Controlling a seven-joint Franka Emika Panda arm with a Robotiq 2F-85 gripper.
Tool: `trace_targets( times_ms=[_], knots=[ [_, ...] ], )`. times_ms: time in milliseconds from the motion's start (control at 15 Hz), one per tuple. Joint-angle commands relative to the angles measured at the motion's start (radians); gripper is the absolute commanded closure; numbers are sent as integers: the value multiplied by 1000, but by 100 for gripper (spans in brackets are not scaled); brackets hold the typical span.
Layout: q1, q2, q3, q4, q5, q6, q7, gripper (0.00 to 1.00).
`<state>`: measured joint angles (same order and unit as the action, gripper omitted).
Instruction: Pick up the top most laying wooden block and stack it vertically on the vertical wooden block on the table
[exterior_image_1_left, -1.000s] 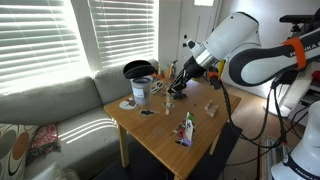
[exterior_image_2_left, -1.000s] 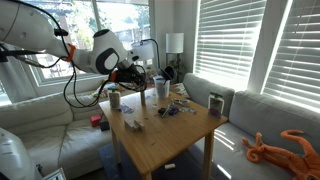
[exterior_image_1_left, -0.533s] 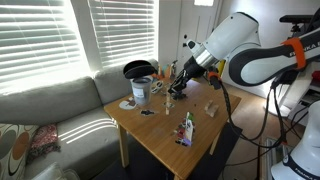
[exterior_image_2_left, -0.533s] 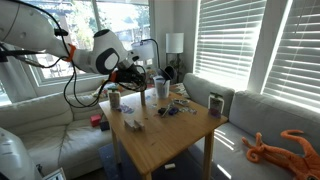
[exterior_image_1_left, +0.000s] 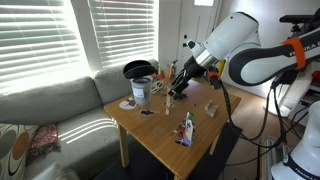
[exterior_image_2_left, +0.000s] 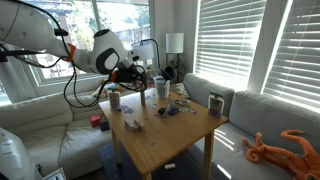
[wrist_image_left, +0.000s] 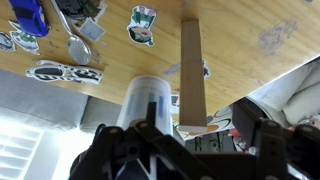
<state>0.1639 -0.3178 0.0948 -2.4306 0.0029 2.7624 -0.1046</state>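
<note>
Rises upright from the square light-brown wooden surface (wrist_image_left: 255, 35): a long pale wooden block (wrist_image_left: 191, 70), top end between the jaws of the black end effector (wrist_image_left: 205, 138). Spread wide either side of that block, apparently touching no wood, probably to leave it balanced alone. Cannot tell whether one piece or two stacked. Beside the block's foot, a printed sticker (wrist_image_left: 141, 24).

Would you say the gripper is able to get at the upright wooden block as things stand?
Probably yes: in the wrist view the upright wooden block stands right in front of the gripper, between its open jaws, and nothing appears to lie in the way.
</note>
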Motion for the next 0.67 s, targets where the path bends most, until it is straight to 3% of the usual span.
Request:
trace_targets(
  times_ms=[0, 333, 467, 533, 600],
  knots=[
    [-30, -32, 23, 24, -47, -31, 39, 0],
    [-11, -158, 41, 75, -73, -118, 18, 0],
    [59, -209, 23, 93, -22, -80, -47, 0],
    [13, -143, 31, 88, -51, -72, -6, 0],
    [24, -163, 32, 95, -49, -77, -7, 0]
  ],
)
